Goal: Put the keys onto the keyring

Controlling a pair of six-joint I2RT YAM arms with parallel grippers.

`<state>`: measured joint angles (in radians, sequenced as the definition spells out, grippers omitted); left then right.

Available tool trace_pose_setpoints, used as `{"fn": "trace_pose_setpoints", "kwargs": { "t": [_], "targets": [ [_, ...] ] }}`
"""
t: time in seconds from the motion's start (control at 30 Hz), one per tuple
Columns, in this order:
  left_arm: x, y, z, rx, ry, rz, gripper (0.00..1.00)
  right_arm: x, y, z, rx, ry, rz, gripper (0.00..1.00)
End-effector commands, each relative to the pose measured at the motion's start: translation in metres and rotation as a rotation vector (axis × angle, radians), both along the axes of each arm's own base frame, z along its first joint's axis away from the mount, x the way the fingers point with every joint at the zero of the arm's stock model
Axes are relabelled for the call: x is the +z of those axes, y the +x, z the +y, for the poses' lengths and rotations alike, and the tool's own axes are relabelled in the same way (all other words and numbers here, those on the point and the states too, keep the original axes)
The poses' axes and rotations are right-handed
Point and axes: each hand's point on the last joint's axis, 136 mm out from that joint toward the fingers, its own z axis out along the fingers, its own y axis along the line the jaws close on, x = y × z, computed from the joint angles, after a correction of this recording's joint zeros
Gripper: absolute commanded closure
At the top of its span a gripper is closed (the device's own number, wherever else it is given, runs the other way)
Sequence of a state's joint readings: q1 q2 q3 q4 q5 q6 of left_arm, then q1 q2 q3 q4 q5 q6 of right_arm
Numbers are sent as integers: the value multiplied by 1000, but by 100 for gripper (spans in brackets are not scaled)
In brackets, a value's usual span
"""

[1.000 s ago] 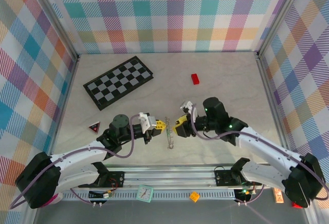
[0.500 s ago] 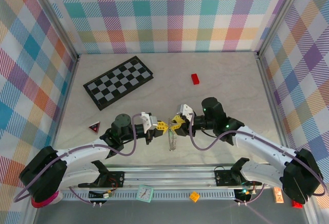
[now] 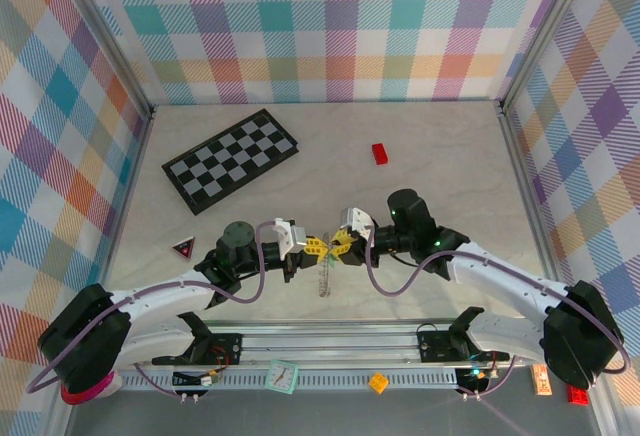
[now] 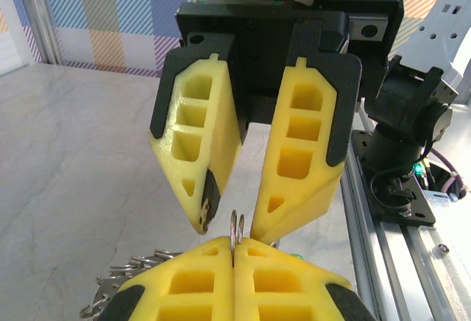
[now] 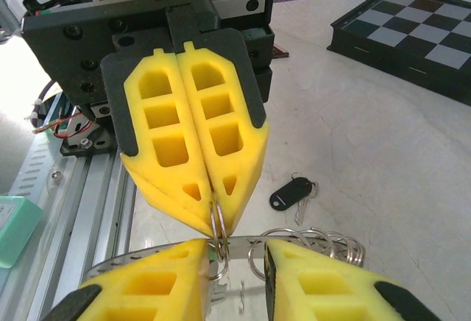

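Keyring (image 4: 235, 222) pinched by left gripper (image 5: 215, 221), its loop standing within slightly spread right gripper (image 4: 229, 230)

Close to the middle of the table's (image 3: 450, 176) near edge, the yellow-jawed left gripper (image 3: 314, 246) and right gripper (image 3: 343, 245) meet tip to tip. A silvery metal keyring (image 3: 325, 282) extends from them toward that edge.

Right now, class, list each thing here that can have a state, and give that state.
left gripper: shut on the keyring
right gripper: open, jaws either side of its loop
keyring: held up off the table
black key: flat on the table, not threaded
chessboard: folded shut
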<state>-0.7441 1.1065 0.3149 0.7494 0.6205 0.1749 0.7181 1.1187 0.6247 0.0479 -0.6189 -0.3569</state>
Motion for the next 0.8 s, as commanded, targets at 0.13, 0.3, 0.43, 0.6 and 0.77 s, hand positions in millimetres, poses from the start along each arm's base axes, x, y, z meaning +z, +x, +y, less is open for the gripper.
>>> {"fn": "trace_pose_setpoints", "kwargs": {
  "t": [0.13,0.3,0.43,0.6,0.77],
  "targets": [
    [23,-6,-5,-46,-75,-57,100,17,0,9,61,51,-33,81],
    [23,-5,-6,-46,-75,-49,100,26,1,11,68,76,-52,88],
    [20,0,-4,-7,-56,-34,87,28,1,9,69,55,-66,100],
    [8,8,6,68,61,-40,65,24,7,1,35,-66,-105,100],
    [3,11,12,84,182,-63,65,19,7,-2,50,-205,-128,100]
  ]
}}
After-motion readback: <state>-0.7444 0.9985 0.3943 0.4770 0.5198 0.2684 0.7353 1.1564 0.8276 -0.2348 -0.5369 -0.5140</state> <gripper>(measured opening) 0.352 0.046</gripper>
